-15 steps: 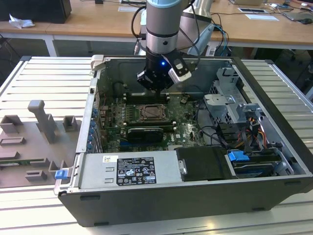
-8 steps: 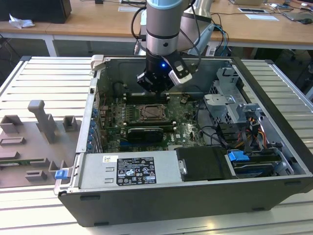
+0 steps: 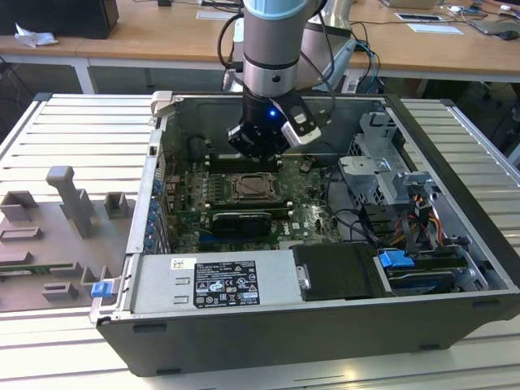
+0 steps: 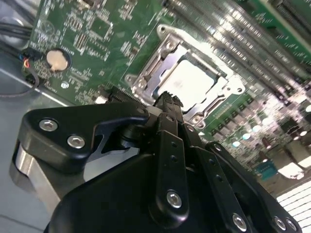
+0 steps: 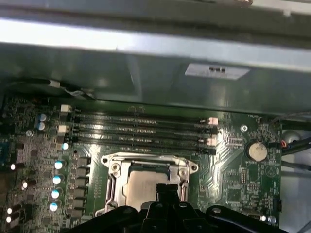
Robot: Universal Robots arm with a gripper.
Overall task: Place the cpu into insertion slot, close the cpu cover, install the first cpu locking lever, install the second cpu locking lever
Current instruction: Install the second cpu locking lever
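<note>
— See the small flat silvery-grey square cpu (image 4: 192, 82)?

— Yes. Lying flat in the small square dark insertion slot with the shiny rim (image 3: 236, 195), in the middle of the green motherboard (image 4: 97, 43).

— And the thin silvery metal cpu cover with the big window (image 4: 146, 68)?

— Looks folded down flat around the cpu.

— Where to look for the black gripper (image 4: 167, 99)?

— Just beside the cover, on its far side in the exterior view. Fingers (image 5: 167, 190) pressed together, holding nothing. Hard to tell if touching the cover.

— Which step, then?

— Most likely the first locking lever. Cannot tell if hooked down yet.

— Calls for what?

— A slow, gentle push on a thin metal bar. No bumping the cpu.
</note>
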